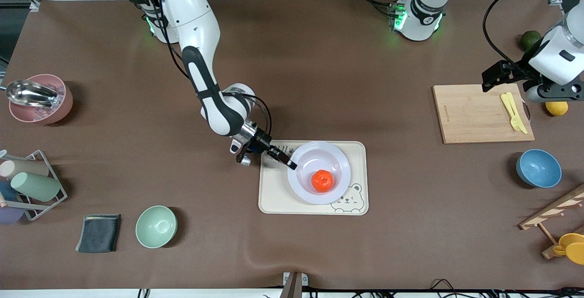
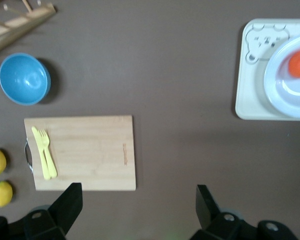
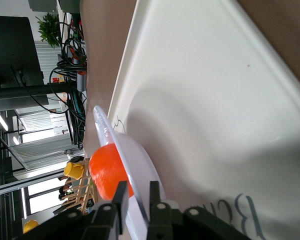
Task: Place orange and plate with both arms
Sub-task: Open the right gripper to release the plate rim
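The orange (image 1: 322, 180) lies in the well of the white plate (image 1: 320, 151), which sits on the cream bear-print tray (image 1: 273, 197) at the table's middle. My right gripper (image 1: 290, 164) is at the plate's rim on the side toward the right arm's end, its fingers opening slightly around the rim. In the right wrist view the gripper (image 3: 137, 187) straddles the plate's edge (image 3: 135, 155) with the orange (image 3: 107, 172) just past it. My left gripper (image 1: 492, 78) is open and empty, raised over the cutting board's corner; it shows in the left wrist view (image 2: 137, 187).
A wooden cutting board (image 1: 474, 113) with a yellow fork (image 1: 513, 112) lies at the left arm's end, with a lemon (image 1: 556, 108), a dark green fruit (image 1: 530, 39) and a blue bowl (image 1: 538, 168) nearby. A green bowl (image 1: 156, 226), a dark cloth (image 1: 99, 232), a cup rack (image 1: 27, 184) and a pink bowl (image 1: 40, 99) are at the right arm's end.
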You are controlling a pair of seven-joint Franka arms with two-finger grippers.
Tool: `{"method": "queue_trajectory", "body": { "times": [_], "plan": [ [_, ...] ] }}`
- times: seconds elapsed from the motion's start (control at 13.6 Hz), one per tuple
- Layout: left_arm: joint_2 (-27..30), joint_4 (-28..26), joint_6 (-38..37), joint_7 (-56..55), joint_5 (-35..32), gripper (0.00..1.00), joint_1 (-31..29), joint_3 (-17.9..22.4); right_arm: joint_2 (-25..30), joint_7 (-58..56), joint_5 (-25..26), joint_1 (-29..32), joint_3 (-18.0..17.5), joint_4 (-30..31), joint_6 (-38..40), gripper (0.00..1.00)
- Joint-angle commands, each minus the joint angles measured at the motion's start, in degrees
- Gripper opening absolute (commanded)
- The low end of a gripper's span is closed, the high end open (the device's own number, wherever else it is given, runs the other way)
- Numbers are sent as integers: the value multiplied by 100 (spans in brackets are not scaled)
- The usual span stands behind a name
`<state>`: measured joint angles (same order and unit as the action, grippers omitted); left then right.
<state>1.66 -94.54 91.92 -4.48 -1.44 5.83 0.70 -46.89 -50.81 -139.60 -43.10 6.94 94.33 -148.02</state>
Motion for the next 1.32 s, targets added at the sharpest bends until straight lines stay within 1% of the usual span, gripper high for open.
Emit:
{"method": "queue_trajectory", "body": {
  "times": [0.0,0.15,0.37,0.59,0.73,0.95,1.1,1.17,1.25],
  "plan": [
    [-26,49,168,184,144,100,5,-8,-84,71,186,39,-26,-99,-122,37],
    [-26,67,177,193,205,100,6,-8,-75,98,284,39,-26,-99,-341,37],
    [-26,76,300,211,206,100,23,-17,-49,298,476,30,-26,-29,-403,34],
    [-17,76,300,211,215,100,32,-26,65,1334,1318,4,-26,68,-490,34],
    [-17,67,300,211,215,100,32,-26,162,1818,1706,4,-35,68,-675,34],
    [-17,76,300,211,215,100,49,-26,285,2775,2321,12,-26,112,-676,35],
    [-17,76,300,211,215,100,58,-26,469,3592,3005,12,-35,252,-658,42],
    [-17,84,300,211,215,100,58,-26,566,3944,3383,21,-26,297,-632,50],
    [-17,84,300,211,215,100,58,-26,688,4226,3769,47,-26,401,-597,51]
  ]
}}
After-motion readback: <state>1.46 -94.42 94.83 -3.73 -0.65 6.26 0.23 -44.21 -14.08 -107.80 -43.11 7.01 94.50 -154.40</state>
